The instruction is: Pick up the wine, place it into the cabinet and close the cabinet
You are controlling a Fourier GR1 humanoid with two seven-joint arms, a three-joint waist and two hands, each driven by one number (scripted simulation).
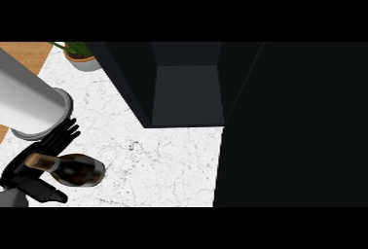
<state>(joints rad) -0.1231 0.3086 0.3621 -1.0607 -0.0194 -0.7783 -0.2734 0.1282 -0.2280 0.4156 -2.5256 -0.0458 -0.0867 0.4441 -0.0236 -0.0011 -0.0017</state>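
Note:
The wine bottle (78, 170) stands upright on the white marble counter (165, 165) at the lower left; it is dark glass with a cork top (40, 162). My left hand (22, 174) comes in from the lower left corner and sits right against the bottle's left side. Its fingers (64, 135) run straight past the neck and its thumb (47, 192) lies below the bottle. The dark cabinet (187, 92) is at the top centre, its compartment open to view. My right hand does not show.
A tall grey-white cylinder (28, 102) rises at the far left, just beyond my fingertips. A potted plant (81, 54) stands at the counter's back left. A broad black panel (295, 126) fills the right side, next to the cabinet opening.

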